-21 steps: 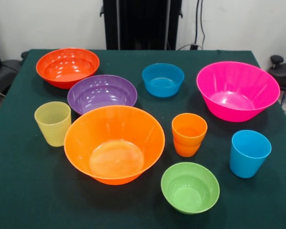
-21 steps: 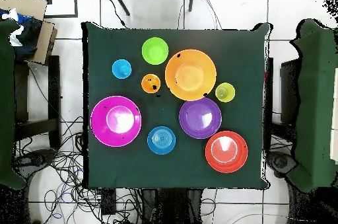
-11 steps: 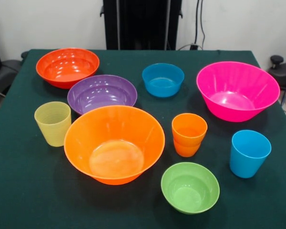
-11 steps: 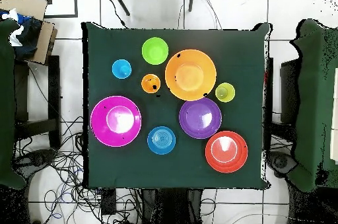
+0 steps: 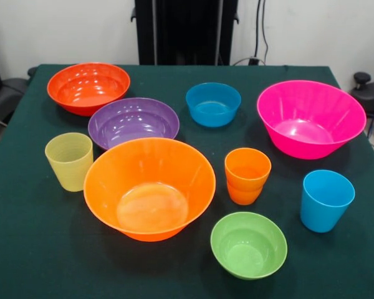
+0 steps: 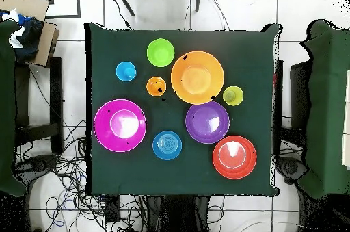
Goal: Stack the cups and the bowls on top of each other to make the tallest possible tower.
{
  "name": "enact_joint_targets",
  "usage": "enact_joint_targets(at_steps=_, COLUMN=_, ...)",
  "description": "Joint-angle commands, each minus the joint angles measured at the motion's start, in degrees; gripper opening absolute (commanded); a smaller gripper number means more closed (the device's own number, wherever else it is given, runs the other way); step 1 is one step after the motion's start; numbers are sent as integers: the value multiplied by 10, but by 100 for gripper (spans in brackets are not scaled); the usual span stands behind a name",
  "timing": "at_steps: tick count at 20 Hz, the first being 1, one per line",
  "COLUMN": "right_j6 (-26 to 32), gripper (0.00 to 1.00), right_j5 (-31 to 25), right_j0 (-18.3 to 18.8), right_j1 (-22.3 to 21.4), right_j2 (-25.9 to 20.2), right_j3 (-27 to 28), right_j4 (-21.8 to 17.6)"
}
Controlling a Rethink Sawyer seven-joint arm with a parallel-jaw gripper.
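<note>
No gripper and no tower are in view. The bowls stand unstacked, open side up, on the green table: large orange bowl point(image 5: 149, 187) point(image 6: 197, 77), hot pink bowl point(image 5: 310, 118) point(image 6: 120, 125), red-orange bowl point(image 5: 88, 87), purple bowl point(image 5: 134, 121), small blue bowl point(image 5: 213, 104) and lime green bowl point(image 5: 249, 244). The cups stand upright: a pale ribbed yellow-green cup point(image 5: 69, 161), a sky blue cup point(image 5: 326, 200) and an orange cup point(image 5: 247, 175). The orange cup has a step halfway down, as if one cup sits inside another.
The dark green cloth of the table point(image 5: 25, 261) ends in edges on all sides. The robot's black pedestal point(image 5: 186, 31) stands behind the far edge. Cables lie on the tiled floor point(image 6: 61, 168), and dark chairs point(image 6: 327, 106) flank the table.
</note>
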State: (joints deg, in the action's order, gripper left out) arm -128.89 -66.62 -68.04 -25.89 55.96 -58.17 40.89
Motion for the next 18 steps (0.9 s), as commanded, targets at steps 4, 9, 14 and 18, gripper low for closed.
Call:
enact_joint_targets(at_steps=4, right_j6=13, gripper=0, right_j5=-33, right_j0=26, right_j1=-28, right_j2=-113, right_j3=-63, right_j4=-71)
enact_joint_targets(at_steps=9, right_j6=28, gripper=0, right_j5=-24, right_j0=32, right_j1=-50, right_j2=-129, right_j3=-85, right_j4=-89)
enact_joint_targets(at_steps=14, right_j6=26, gripper=0, right_j5=-16, right_j0=36, right_j1=-62, right_j2=-143, right_j3=-94, right_j4=-104)
enact_joint_targets(at_steps=18, right_j6=26, gripper=0, right_j5=-16, right_j0=42, right_j1=-70, right_j2=-151, right_j3=-96, right_j4=-117)
